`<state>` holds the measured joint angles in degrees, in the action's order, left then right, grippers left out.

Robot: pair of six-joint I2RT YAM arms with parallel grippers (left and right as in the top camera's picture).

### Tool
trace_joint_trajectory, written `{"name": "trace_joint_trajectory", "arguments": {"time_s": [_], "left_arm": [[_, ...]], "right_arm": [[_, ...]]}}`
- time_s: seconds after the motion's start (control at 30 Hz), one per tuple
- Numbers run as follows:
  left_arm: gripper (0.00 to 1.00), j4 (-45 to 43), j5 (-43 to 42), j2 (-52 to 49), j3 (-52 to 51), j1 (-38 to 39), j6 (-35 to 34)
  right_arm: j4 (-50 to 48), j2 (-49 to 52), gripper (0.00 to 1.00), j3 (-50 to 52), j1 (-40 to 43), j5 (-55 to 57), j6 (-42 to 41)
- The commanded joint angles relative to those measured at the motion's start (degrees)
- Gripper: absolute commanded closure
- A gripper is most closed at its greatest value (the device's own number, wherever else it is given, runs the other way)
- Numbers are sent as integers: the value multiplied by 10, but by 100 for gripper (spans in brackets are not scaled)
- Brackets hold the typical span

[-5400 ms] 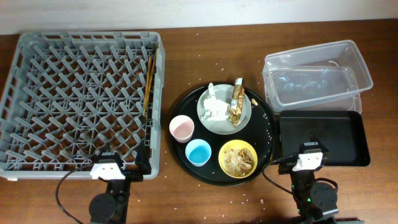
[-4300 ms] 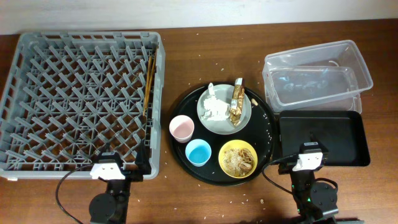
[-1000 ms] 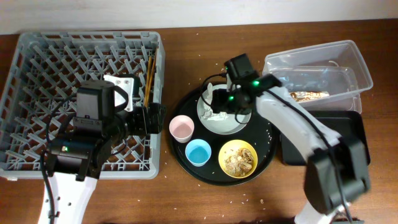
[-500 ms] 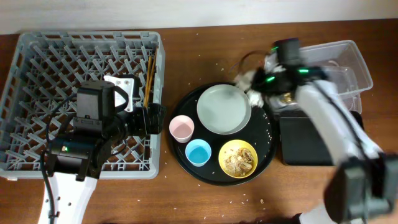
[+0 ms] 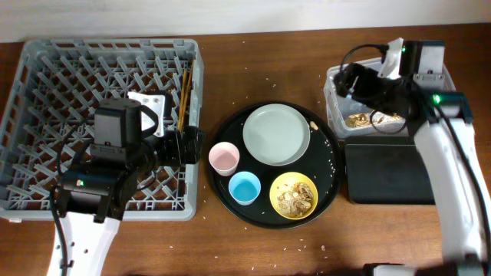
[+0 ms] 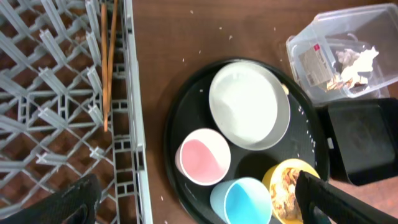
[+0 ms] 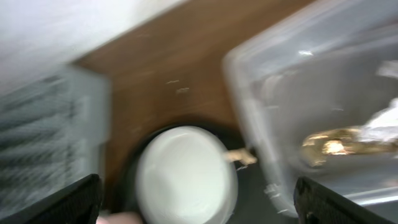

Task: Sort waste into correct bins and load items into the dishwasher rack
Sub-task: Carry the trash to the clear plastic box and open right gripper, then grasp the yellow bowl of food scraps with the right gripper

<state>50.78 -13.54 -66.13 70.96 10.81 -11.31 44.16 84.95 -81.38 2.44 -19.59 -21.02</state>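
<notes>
Crumbs (image 5: 323,248) on brown wood tabletop (image 5: 253,54)

Brown wooden table (image 5: 253,46) carries four large things. Grey dishwasher rack (image 5: 61,92) fills left end. Round black tray (image 5: 325,157) at centre, just beside rack. Clear tub (image 5: 331,107) at far right; shallow black tray (image 5: 383,172) just beside it, on robot's side. Tan crumbs (image 5: 323,248) scattered over bare wood, mostly around round tray.

Just beside my left gripper (image 5: 190,146) a pink cup (image 5: 224,158) is showing, with a light-blue cup (image 5: 245,187) and a yellow bowl (image 5: 294,195) farther out. Under my right gripper (image 5: 349,79) a gold wrapper (image 5: 360,119) is glinting. The rack (image 5: 46,115) is showing a grey lattice.
</notes>
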Motion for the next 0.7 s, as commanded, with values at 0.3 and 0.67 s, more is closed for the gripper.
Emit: {"name": "trace_joint_trajectory", "arguments": {"time_s": [0.3, 0.67], "left_arm": [[1, -47, -7, 1, 10, -1, 9], [1, -47, -7, 1, 10, -1, 9]], "right_arm": [[233, -2, 43, 19, -277, 51, 43], [40, -1, 52, 259, -326, 3, -227]]}}
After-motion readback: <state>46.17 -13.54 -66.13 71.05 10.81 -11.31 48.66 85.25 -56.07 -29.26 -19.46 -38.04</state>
